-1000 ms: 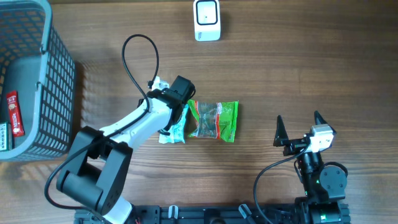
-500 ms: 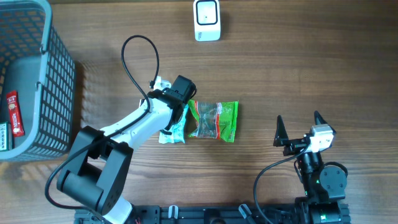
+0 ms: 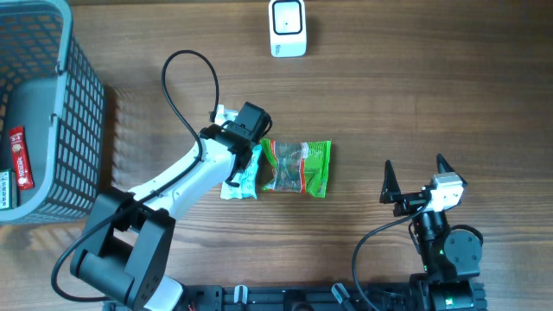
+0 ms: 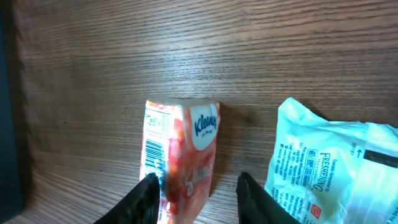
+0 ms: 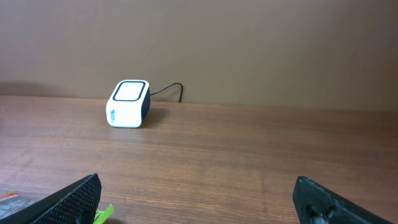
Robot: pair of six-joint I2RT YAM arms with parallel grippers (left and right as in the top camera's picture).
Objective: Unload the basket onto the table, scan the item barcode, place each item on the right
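Observation:
An orange Kleenex tissue pack lies on the wooden table with its barcode strip facing left in the left wrist view. My left gripper straddles it with the jaws open. The left finger sits against the pack and the right finger stands clear of it. From overhead the left gripper covers the pack. The white barcode scanner stands at the far edge, also seen from the right wrist as the scanner. My right gripper rests open and empty at the front right.
A white-and-teal packet lies just right of the tissue pack, beside a green snack bag. A grey mesh basket at the left edge holds a red item. A black cable loops behind the left arm.
My left gripper has opened from shut. Its arm has shifted slightly left. The right arm has not moved.

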